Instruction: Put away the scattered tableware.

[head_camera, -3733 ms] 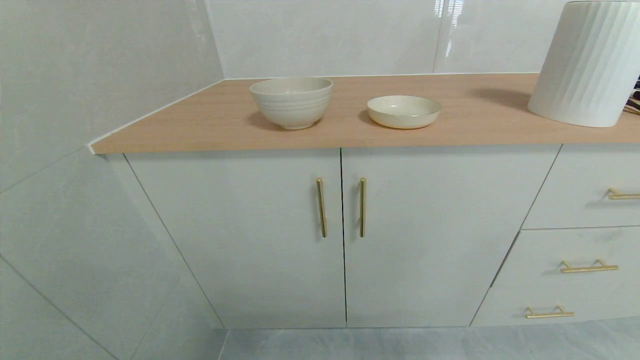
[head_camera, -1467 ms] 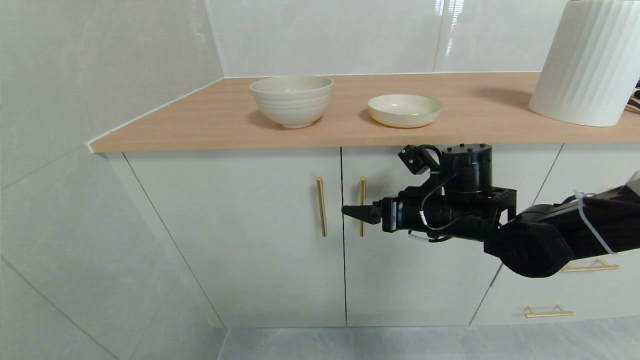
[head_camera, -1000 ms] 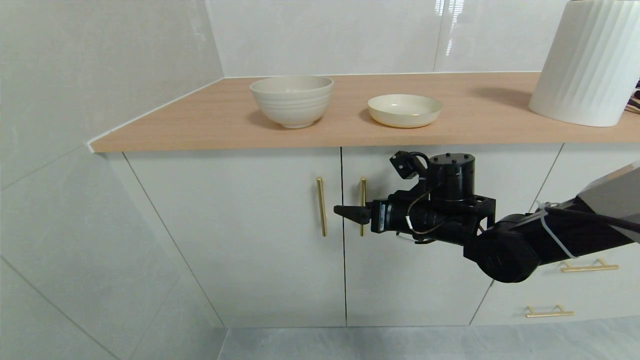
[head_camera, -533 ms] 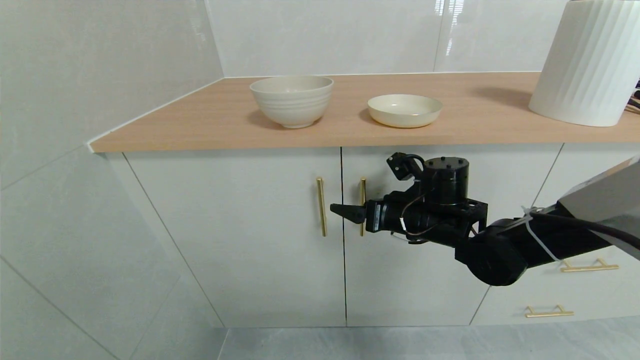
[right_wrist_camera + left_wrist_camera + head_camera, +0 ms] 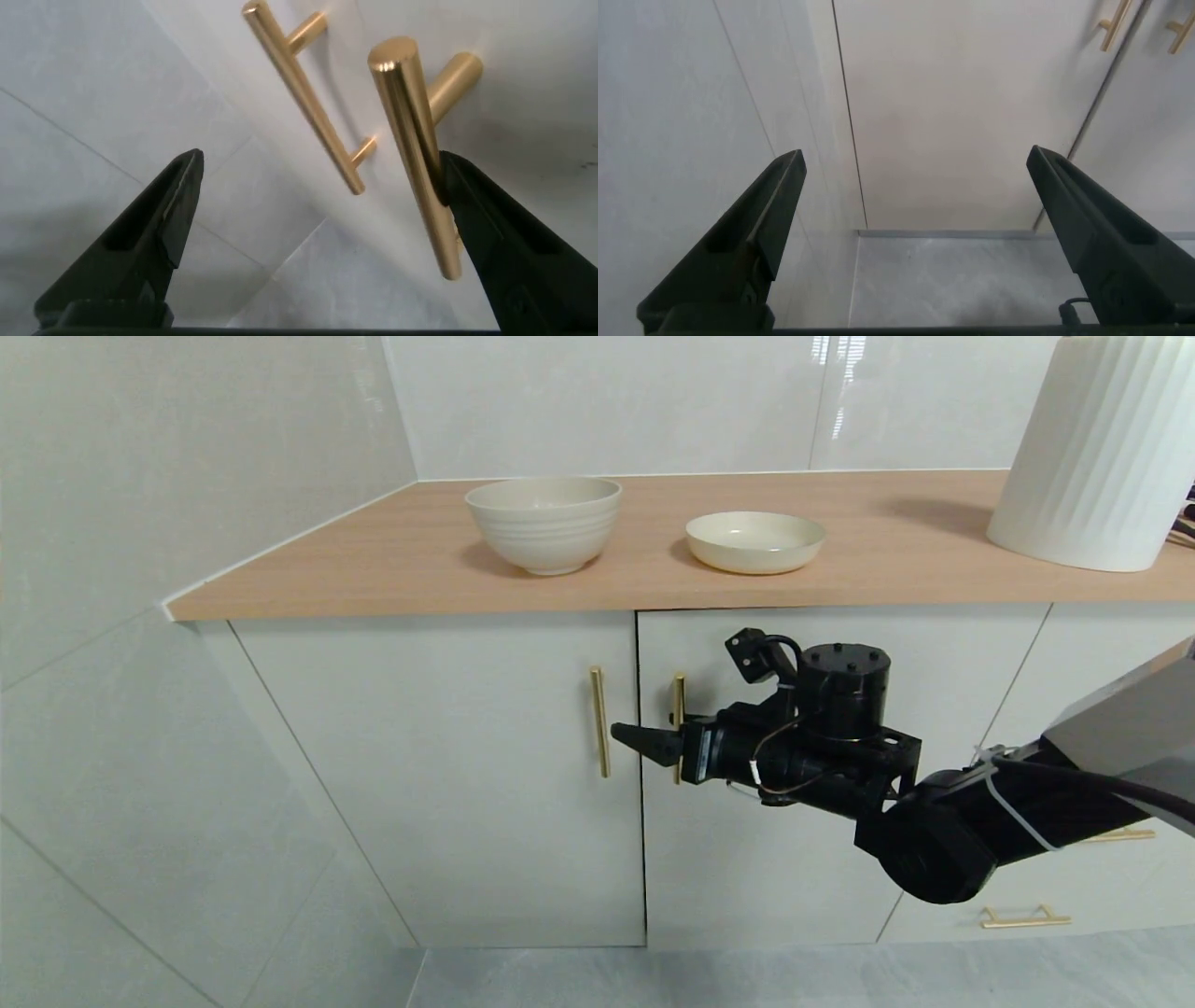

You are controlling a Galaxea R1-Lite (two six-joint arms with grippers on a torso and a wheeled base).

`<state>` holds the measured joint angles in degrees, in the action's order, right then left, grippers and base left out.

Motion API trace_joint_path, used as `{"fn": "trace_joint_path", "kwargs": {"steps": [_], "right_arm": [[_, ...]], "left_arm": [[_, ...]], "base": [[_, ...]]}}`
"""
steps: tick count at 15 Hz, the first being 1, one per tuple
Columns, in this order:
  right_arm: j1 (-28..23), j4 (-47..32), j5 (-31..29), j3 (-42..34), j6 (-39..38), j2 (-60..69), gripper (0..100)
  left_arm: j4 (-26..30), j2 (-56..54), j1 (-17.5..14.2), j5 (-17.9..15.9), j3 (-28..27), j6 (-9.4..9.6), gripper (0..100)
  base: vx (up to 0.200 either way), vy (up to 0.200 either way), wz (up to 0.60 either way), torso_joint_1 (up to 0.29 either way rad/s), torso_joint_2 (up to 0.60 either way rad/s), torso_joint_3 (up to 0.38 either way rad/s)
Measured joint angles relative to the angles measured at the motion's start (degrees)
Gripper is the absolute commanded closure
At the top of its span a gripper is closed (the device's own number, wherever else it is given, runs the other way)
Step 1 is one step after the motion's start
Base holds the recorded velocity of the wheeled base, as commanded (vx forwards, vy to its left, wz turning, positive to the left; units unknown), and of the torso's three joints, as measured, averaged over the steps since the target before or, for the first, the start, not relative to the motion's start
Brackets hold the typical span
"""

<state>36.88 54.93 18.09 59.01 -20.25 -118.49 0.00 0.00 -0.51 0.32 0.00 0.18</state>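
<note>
The ribbed white tub (image 5: 1092,457) on the counter (image 5: 373,569) runs off the top and right edges. A dark sliver (image 5: 1184,523) behind it is too little to name. The right claw (image 5: 633,738) covers the middle of the right door handle (image 5: 678,691). Side-on, one finger hides the other, and whether either touches the handle I can't tell. The arm blocks part of a drawer handle (image 5: 1130,833). From the left wrist, both door handles (image 5: 1113,23) are cut by the top edge.

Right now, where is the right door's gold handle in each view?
Head view: the right door's handle, partly behind the right pincer.
Left wrist view: far off, the gold bar past the door seam.
Right wrist view: the nearer gold bar.
Shared landmark: the left door's handle.
</note>
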Motion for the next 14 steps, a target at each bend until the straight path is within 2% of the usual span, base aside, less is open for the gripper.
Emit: {"fn": "trace_joint_path", "kwargs": {"steps": [5, 14], "right_arm": [[0.99, 1.91, 2.93, -4.56, -0.46, 2.12, 0], [4.79, 3.50, 3.19, -14.18, -0.33, 8.24, 0]], "left_arm": [[0.00, 0.00, 0.00, 0.00, 0.00, 0.00, 0], [0.00, 0.00, 0.00, 0.00, 0.00, 0.02, 0]], "base": [[0.000, 0.000, 0.00, 0.000, 0.00, 0.000], [0.000, 0.000, 0.00, 0.000, 0.00, 0.000]]}}
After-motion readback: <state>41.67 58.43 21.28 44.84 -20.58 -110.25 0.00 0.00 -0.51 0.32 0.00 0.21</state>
